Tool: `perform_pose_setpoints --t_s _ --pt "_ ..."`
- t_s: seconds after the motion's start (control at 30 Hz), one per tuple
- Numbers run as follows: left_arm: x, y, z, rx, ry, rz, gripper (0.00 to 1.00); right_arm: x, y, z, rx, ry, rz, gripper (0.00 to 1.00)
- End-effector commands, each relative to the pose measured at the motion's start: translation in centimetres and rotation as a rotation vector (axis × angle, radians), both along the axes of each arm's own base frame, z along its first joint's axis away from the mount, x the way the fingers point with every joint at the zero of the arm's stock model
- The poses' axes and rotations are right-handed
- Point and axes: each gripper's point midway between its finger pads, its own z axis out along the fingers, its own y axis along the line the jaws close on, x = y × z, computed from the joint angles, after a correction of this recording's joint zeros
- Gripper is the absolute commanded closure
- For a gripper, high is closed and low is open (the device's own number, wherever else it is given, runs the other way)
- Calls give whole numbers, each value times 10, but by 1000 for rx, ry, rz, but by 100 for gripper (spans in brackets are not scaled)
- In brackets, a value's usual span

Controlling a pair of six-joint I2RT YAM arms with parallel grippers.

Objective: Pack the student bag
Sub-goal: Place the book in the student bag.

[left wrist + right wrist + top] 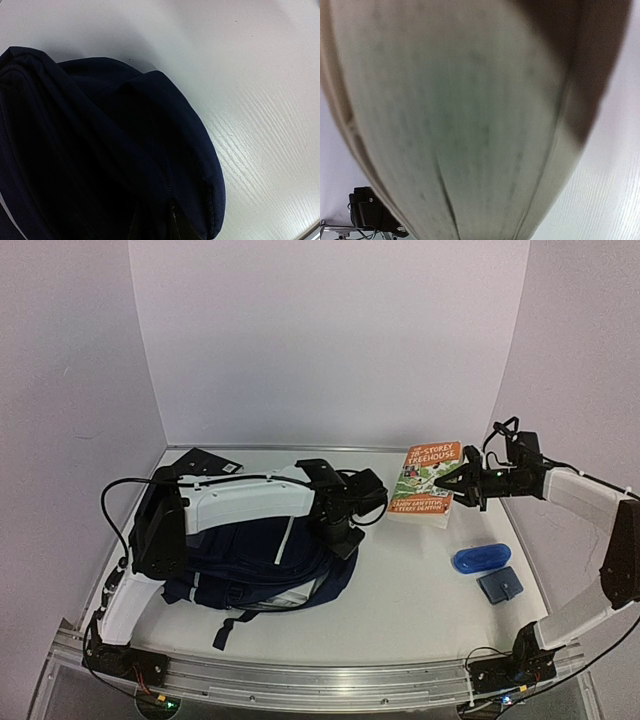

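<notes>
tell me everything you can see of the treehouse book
The book is a paperback with an orange title band reading Treehouse above a green illustrated cover. It is held in the air, cover facing the top camera, above the far right of the table. Its pale page block shows along the near edge and fills the right wrist view, slightly bowed. The right gripper appears clamped on its right edge.

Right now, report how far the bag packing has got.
Done: nothing visibly packed yet. In hand: the right gripper clamps the book at its edge, and the left gripper is down at the student bag, grip unclear. Left: the book, the blue pouch and the small square blue item are all outside the bag.
</notes>
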Motion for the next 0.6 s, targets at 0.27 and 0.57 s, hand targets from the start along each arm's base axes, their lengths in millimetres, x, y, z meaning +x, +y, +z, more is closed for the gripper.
perform_pose_setpoints --t_s 0.27,0.57 --pt "19 1 148 -449 -126 62 100 -8 31 30 133 -109 117 100" --pt "36 38 214 -688 -201 130 100 -19 110 29 220 -88 253 100"
